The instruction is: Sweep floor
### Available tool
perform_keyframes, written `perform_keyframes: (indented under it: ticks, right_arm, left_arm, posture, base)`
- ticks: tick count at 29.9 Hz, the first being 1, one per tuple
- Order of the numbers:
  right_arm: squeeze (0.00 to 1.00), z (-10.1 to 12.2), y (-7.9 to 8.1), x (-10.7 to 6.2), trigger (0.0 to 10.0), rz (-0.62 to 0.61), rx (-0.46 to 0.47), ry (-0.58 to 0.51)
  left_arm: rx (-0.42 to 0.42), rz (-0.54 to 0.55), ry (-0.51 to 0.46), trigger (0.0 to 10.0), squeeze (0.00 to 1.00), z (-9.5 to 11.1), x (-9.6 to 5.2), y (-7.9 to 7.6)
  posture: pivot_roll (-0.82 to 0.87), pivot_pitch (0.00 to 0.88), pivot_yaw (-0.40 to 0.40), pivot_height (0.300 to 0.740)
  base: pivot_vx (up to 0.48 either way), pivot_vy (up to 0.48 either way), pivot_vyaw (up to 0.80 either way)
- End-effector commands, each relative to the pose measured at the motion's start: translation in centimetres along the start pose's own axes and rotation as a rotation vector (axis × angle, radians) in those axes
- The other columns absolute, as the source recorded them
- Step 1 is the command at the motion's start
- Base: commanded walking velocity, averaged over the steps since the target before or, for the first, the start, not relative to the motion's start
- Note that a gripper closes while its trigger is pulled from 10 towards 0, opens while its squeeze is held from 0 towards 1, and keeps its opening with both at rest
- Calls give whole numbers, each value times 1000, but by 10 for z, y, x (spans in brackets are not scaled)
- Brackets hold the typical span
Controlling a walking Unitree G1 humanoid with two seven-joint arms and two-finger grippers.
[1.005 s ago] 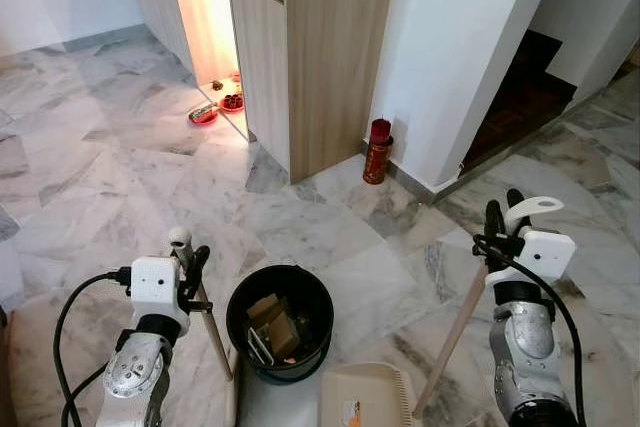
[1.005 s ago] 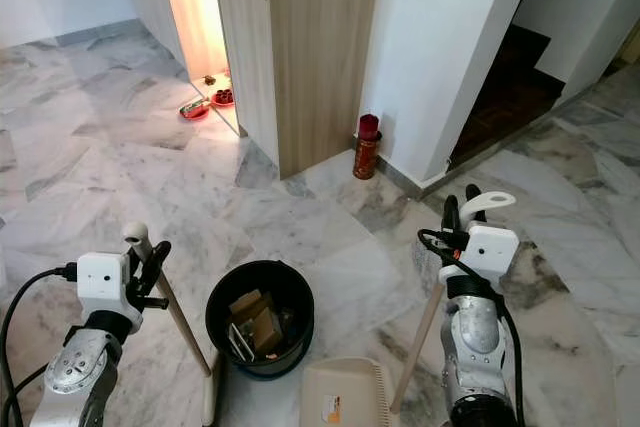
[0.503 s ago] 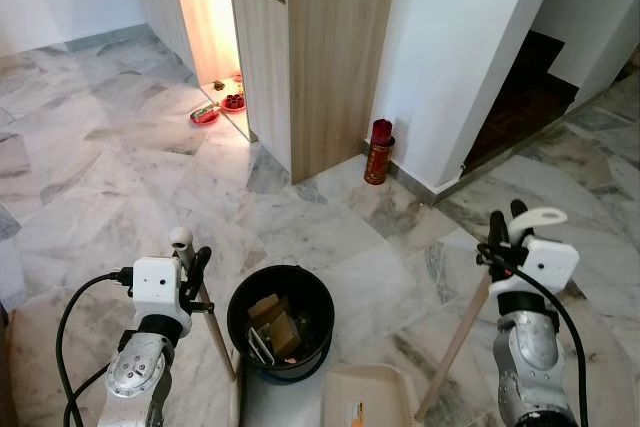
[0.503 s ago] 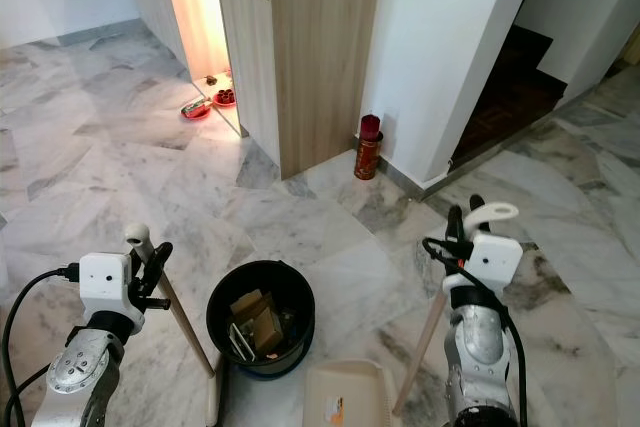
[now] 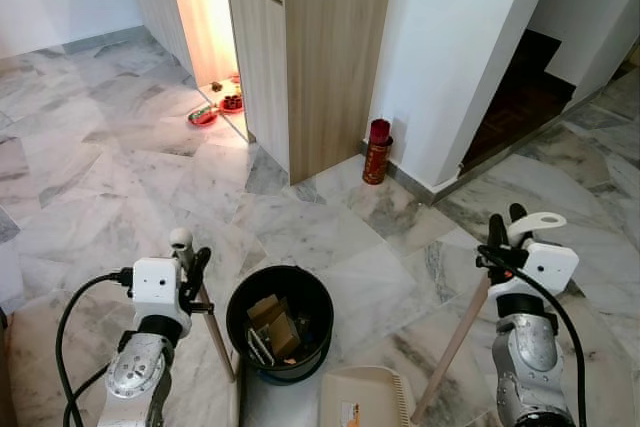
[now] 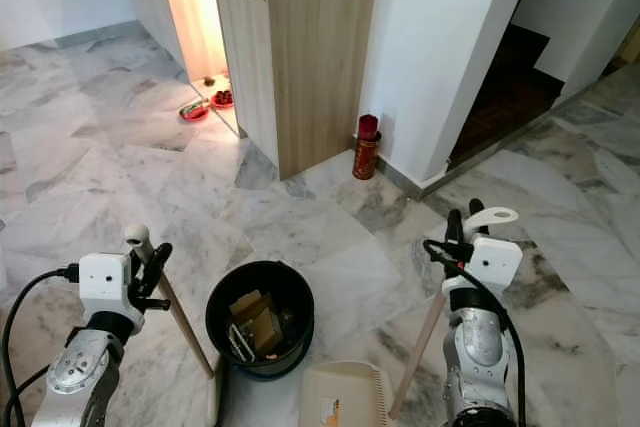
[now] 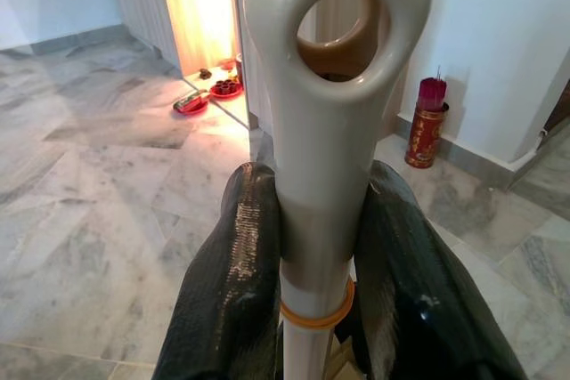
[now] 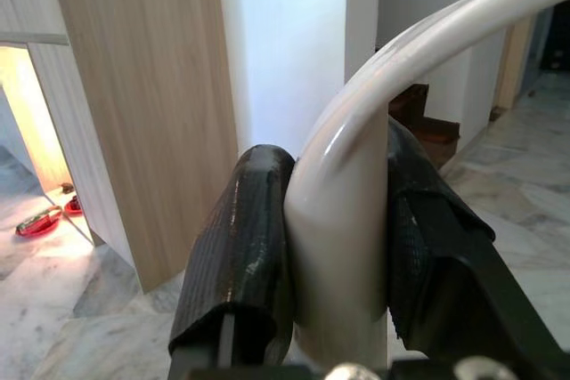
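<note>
My left gripper (image 5: 190, 263) is shut on the top of a wooden broom handle (image 5: 216, 335) with a white cap (image 7: 334, 131); black fingers (image 7: 233, 291) press it from both sides. The stick slants down beside a black bin (image 5: 325, 303) holding cardboard scraps. My right gripper (image 5: 504, 239) is shut on the white loop handle (image 8: 343, 220) of a dustpan stick (image 5: 455, 340). That stick runs down to the beige dustpan (image 5: 365, 403) on the floor at the near edge, just in front of the bin.
Grey marble floor spreads all around. Ahead stands a wooden cabinet (image 5: 335, 47) with a lit alcove and red dishes (image 5: 205, 113) on the floor. A red cylinder (image 5: 378, 151) stands against the white wall. A dark stairway (image 5: 525, 97) opens at the right.
The whole picture has shifted slightly as the camera swayed. Both grippers keep the same hold and the bin and dustpan have not moved.
</note>
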State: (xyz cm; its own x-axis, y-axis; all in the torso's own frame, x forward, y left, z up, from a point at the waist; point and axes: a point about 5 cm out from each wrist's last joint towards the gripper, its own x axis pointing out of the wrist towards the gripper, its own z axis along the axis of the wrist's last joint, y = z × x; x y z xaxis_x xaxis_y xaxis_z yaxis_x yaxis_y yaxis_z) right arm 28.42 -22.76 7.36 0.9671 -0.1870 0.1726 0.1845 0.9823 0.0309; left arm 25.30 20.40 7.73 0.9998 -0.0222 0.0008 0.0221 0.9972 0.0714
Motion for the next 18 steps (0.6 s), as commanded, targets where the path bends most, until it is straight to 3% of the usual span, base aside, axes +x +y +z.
perform_keyframes:
  ticks: [1,18]
  right_arm:
    - [0,9,2,8,10000,0,16,-36]
    - [0,9,2,12,10000,1,14,-34]
  left_arm:
    - [11,-1,-44,10000,0,10,1,-1]
    - [6,4,-42,10000,0,10,1,-3]
  posture:
    - [97,0,-33,740]
    - [95,0,-38,740]
  base:
    - [0,0,0]
    - [0,0,0]
